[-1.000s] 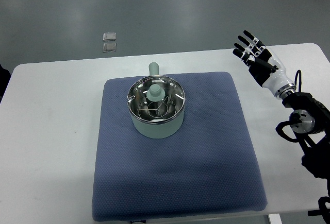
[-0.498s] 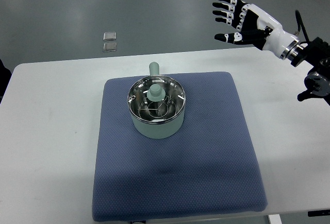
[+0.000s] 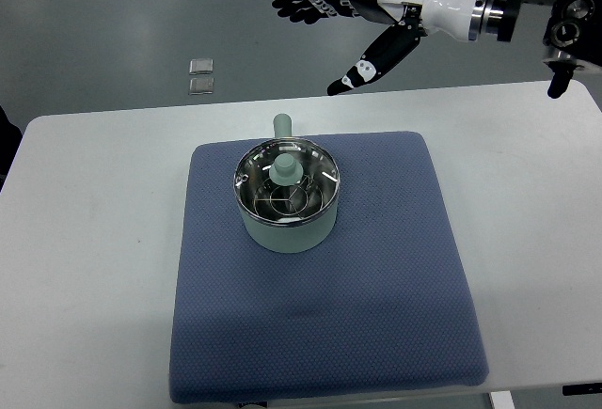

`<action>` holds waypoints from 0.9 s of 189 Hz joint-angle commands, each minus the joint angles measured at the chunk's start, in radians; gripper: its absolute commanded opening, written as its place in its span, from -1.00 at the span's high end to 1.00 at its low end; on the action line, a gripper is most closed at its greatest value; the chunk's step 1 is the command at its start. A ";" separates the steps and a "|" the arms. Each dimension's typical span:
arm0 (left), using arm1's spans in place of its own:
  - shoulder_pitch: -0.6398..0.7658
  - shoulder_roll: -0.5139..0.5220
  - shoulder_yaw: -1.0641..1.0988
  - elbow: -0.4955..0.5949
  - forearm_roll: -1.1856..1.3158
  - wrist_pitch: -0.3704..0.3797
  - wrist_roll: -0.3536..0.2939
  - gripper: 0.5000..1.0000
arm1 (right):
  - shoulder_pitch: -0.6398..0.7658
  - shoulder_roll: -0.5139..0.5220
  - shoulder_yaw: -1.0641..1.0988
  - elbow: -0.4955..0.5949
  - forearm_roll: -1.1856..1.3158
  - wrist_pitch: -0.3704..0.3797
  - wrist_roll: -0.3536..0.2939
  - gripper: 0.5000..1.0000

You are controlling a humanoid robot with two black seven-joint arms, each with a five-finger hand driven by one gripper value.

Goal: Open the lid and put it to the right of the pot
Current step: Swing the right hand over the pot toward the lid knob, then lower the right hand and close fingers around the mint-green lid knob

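Item recorded: one pale green pot [image 3: 285,204] with a short stub handle [image 3: 281,125] pointing toward the far edge of the table, standing upright on a blue quilted mat [image 3: 376,315], left of the mat's centre and toward its far side. The mat lay on a white table [image 3: 85,268]. Lid [image 3: 285,183]: glass with a metal rim and a pale green knob [image 3: 285,165], seated flat on the pot, knob up. Right hand [image 3: 362,14]: entered from the picture's right edge on a black forearm, held above and beyond the far table edge, well apart from the pot and off to its right; fingers [image 3: 303,0] extended and spread, thumb angled down toward the table, nothing held. Left hand: not visible. Also present on the grey floor beyond the table: two small square floor plates [image 3: 199,75]. Status of task, as judged: nothing of it was yet accomplished. The lid was unlifted and the knob untouched; the stretch of mat to the right of the pot, where the lid would presumably go, bore nothing. Remaining, by estimate: bring the released hand down over the knob, close on it, raise the lid clear of the rim, carry it rightward and set it on the mat beside the pot.
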 commanded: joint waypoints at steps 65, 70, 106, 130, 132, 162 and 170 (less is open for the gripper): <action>0.001 0.000 0.000 0.000 0.000 0.000 0.000 -1.00 | 0.260 0.148 -0.293 0.030 -0.231 -0.012 -0.006 -0.68; -0.001 0.000 0.000 0.000 0.000 0.000 0.000 -1.00 | 0.272 0.162 -0.308 0.030 -0.231 -0.017 -0.009 -0.67; -0.001 0.000 0.000 0.000 0.000 0.000 0.000 -1.00 | 0.329 0.257 -0.411 0.015 -0.270 -0.110 -0.038 -0.67; -0.001 0.000 0.000 0.000 0.000 0.000 0.000 -1.00 | 0.329 0.334 -0.453 -0.025 -0.296 -0.144 -0.051 -0.63; -0.001 0.000 0.000 0.000 0.000 0.000 0.000 -1.00 | 0.329 0.340 -0.454 -0.028 -0.299 -0.144 -0.051 -0.62; -0.001 0.000 0.000 0.000 0.000 0.000 0.000 -1.00 | 0.321 0.391 -0.494 -0.065 -0.307 -0.163 -0.052 -0.44; 0.001 0.000 0.000 0.000 0.000 0.000 0.000 -1.00 | 0.318 0.403 -0.500 -0.077 -0.307 -0.177 -0.052 -0.37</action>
